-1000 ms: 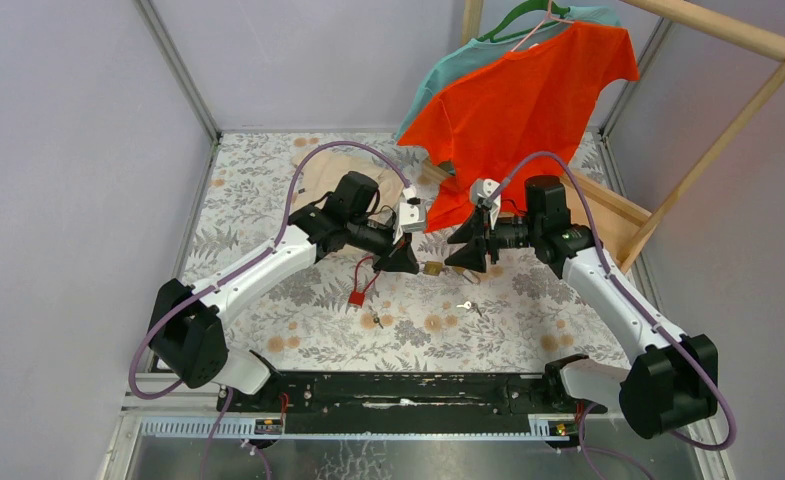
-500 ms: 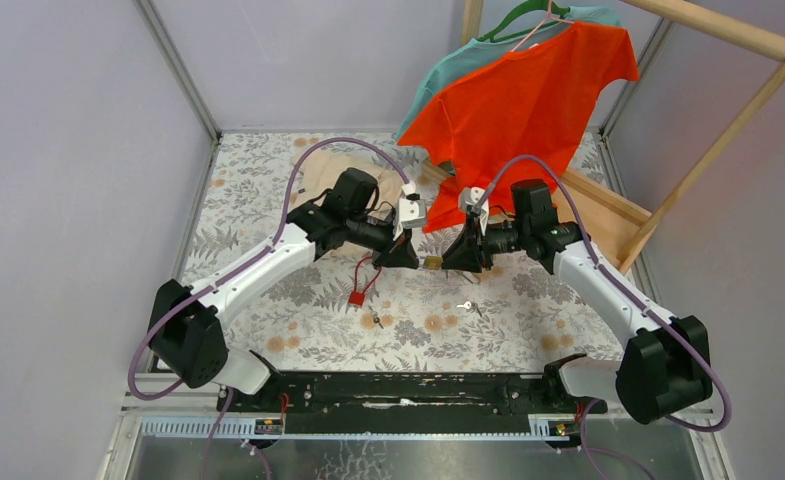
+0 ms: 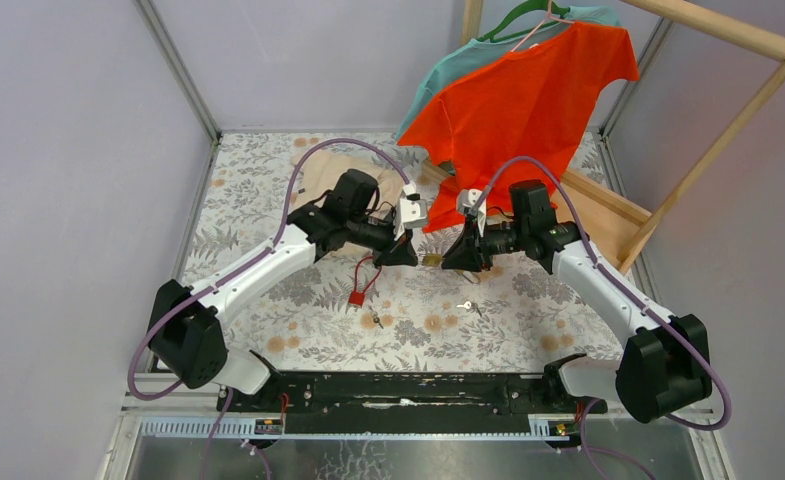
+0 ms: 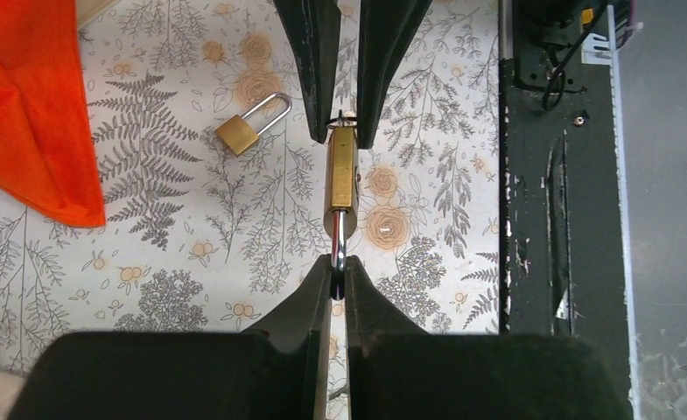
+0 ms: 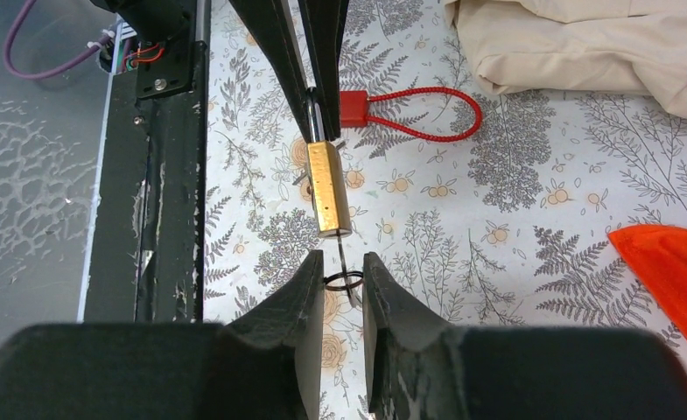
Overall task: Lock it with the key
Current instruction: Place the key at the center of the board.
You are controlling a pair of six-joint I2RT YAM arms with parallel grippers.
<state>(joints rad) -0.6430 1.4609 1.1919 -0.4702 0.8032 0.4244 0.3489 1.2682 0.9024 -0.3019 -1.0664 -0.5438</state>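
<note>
Nearest: spare key (image 3: 465, 306) and red cable lock (image 3: 356, 297) lying on bench (image 3: 528, 320). Above it, left gripper (image 4: 338, 267) jaws clamped tight on brass padlock (image 4: 340, 171) shackle. Right gripper (image 5: 341, 267) jaws narrow, flanking inserted key (image 5: 344, 280) ring; actual grip, can't tell. Orange shirt (image 3: 528, 100) behind.

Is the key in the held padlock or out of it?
In: the key sticks straight out of the padlock base, with no gap.

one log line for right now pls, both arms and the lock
left gripper: shut on padlock shackle, lock held off table | right gripper: jaws either side of key ring at keyhole end, grip unclear | table: second padlock loose
</note>
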